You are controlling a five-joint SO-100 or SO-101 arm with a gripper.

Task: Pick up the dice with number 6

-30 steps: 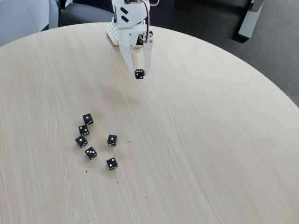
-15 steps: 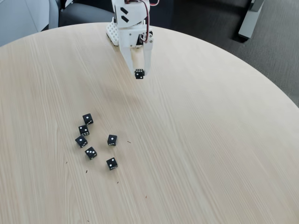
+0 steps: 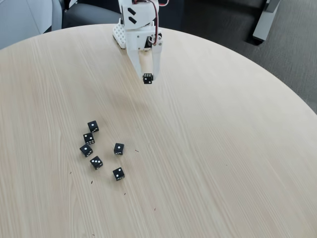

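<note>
- Looks like an office or meeting rm, not a home or workshop.
- Surface (image 3: 223, 148): big round top w/ pale wood-grain laminate, conference-table type, curved edge running along the upper right of the fixed view.
- Floor (image 3: 292, 64): dark grey, low-pile carpet look, typical commercial flooring, seen beyond the edge at right.
- Grey metal leg or stand (image 3: 262, 22) at top right, prob. office furniture; can't tell which piece.
- Dark seat (image 3: 89, 17) at top left behind the surface, w/ a pale panel (image 3: 25, 20) next to it; could be a chair.
- Lighting even and cool, no clutter.
</note>
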